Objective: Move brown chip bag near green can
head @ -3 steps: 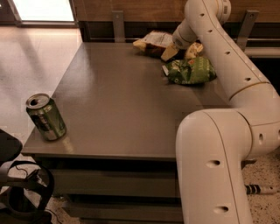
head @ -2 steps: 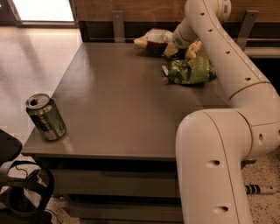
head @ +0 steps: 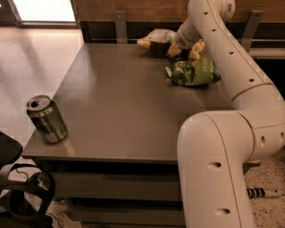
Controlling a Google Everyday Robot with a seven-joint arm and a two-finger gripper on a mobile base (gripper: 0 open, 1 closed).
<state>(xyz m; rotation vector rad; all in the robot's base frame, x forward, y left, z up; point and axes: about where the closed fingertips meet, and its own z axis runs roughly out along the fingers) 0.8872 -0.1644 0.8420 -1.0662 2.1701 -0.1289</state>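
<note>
The brown chip bag [head: 156, 39] is at the far edge of the grey table [head: 129, 102], crinkled, with yellow edges and a pale panel. My gripper [head: 177, 48] is at the bag's middle, mostly hidden behind my white wrist. The green can [head: 46, 119] stands upright at the table's near left corner, far from the bag.
A bright green chip bag [head: 193, 72] lies just right of and nearer than the brown bag, under my forearm [head: 231, 58]. My arm's large white elbow [head: 213, 169] fills the near right. A wooden wall [head: 133, 9] with metal brackets runs behind the table. Dark base parts [head: 18, 196] are at the lower left.
The brown chip bag has shifted slightly upward in the picture at the gripper. The can and the green bag have not moved.
</note>
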